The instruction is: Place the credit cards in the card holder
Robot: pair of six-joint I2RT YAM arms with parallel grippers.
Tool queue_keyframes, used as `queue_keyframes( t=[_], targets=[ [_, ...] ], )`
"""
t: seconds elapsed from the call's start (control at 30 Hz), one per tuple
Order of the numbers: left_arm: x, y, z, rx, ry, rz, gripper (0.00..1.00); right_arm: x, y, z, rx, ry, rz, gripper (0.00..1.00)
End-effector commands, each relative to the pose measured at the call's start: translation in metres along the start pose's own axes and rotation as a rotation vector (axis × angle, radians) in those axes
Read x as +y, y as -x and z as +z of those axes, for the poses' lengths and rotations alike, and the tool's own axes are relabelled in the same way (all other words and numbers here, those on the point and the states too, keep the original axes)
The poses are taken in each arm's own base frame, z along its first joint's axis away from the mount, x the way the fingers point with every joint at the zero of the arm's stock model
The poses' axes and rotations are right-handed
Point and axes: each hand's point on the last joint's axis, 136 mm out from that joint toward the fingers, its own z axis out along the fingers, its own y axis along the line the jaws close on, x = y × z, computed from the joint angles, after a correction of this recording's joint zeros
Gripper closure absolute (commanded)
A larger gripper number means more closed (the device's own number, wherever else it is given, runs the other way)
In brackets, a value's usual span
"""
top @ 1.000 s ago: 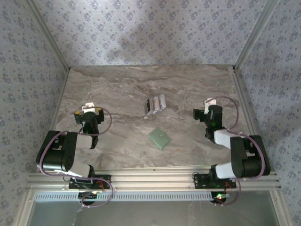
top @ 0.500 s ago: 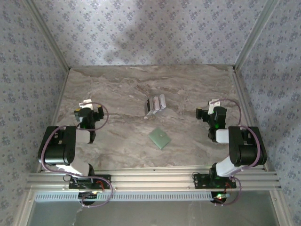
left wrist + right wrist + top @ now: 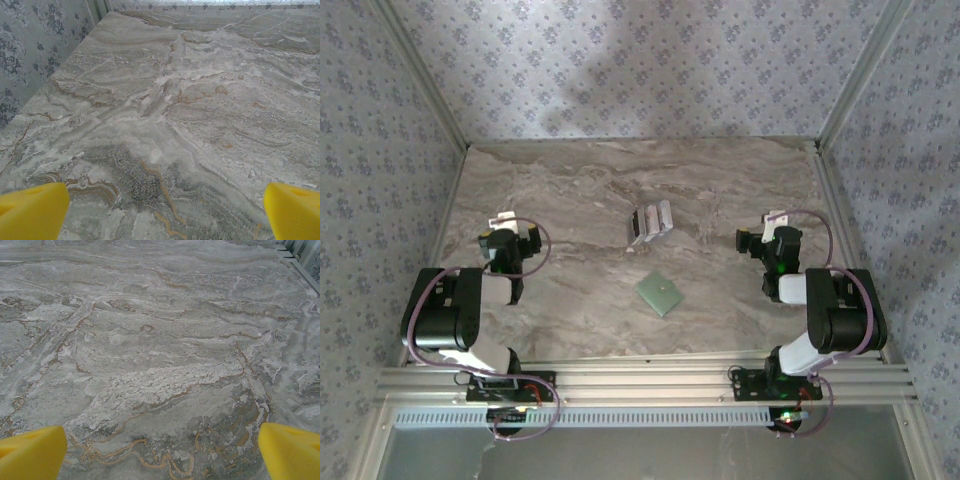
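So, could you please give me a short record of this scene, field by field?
cards: small cluster lying on the table, apart from the card holder
card holder: flat, nearer the arms than the cards
left hand: open, empty, above bare table
right hand: open, empty, above bare table
progress: no card gripped yet

No writing, label, brand or number can be read in any view. The small shiny silvery, white and dark credit cards (image 3: 650, 222) are too small for any print to be made out. The flat pale sage-green card holder (image 3: 660, 294) looks plain.
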Motion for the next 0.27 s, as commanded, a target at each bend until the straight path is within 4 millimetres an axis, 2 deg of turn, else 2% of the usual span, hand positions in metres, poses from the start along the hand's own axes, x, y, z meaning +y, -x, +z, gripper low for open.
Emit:
queue_keyframes(
  t=[0.0, 0.23],
  targets=[
    [-0.0024, 0.0118, 0.0015, -0.026, -0.016, -0.019, 0.00, 0.0006, 0.0101, 0.0000, -0.034, -0.003, 0.004, 0.00],
    [-0.0028, 0.0115, 0.0015, -0.025, -0.021, -0.022, 0.00, 0.0004, 0.0106, 0.0000, -0.036, -0.009, 0.001, 0.00]
  ],
)
